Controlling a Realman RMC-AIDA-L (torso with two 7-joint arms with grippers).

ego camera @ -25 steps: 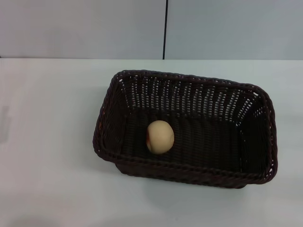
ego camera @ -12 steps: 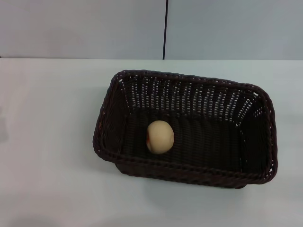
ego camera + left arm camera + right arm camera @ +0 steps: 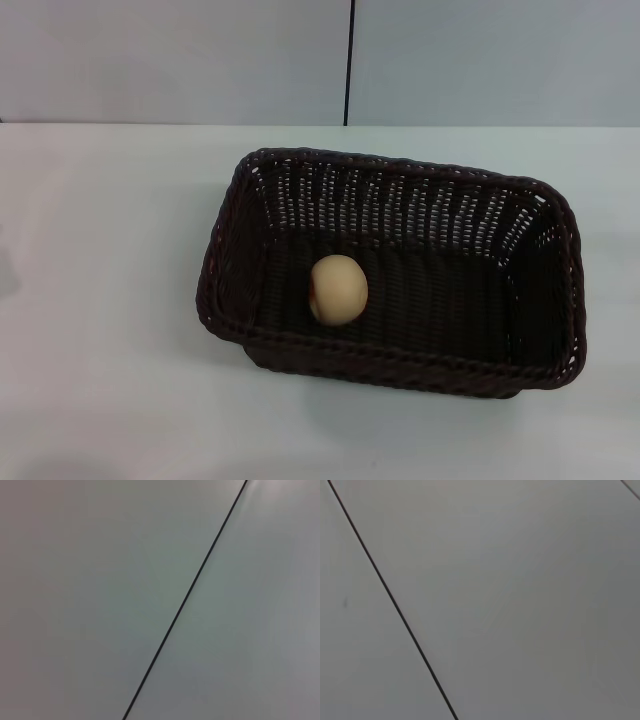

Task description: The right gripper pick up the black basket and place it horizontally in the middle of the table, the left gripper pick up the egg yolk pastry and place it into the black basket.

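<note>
The black basket point(image 3: 400, 180) lies lengthwise across the middle of the white table point(image 3: 100, 300) in the head view, slightly right of centre. The egg yolk pastry point(image 3: 338, 289) sits inside it on the basket floor, near the left front wall, pale tan side up with a thin orange-red edge at its left. Neither gripper shows in any view. Both wrist views show only a plain grey wall with a thin dark seam.
A grey wall with a vertical dark seam point(image 3: 348, 60) stands behind the table's far edge. Bare white tabletop lies to the left of the basket and in front of it.
A faint shadow at the table's left edge is still there. The basket and pastry have not moved.
</note>
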